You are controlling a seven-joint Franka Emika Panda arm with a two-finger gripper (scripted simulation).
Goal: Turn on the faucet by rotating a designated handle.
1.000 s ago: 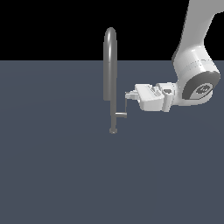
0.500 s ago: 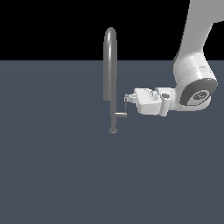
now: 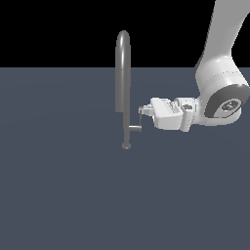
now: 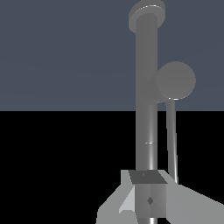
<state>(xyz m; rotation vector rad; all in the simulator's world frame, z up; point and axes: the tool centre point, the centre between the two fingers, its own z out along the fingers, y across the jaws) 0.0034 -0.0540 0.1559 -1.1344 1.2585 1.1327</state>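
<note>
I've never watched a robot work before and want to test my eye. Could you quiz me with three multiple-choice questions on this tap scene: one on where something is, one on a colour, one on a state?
1. In the exterior view, where is the claw relative to the faucet?
A. On the exterior view's right
B. On the exterior view's left
C. Above its arch

2. What colour is the faucet?
A. Red
B. Grey
C. Gold

3. How does the robot arm reach the handle?
A. Straight down from above
C. Up from below the floor
B. Sideways, roughly level

Answers: 1 A, the white claw comes in from that side. 2 B, spout and stem are metallic grey. 3 B, the claw lies roughly horizontal, its tips just above the handle.
</note>
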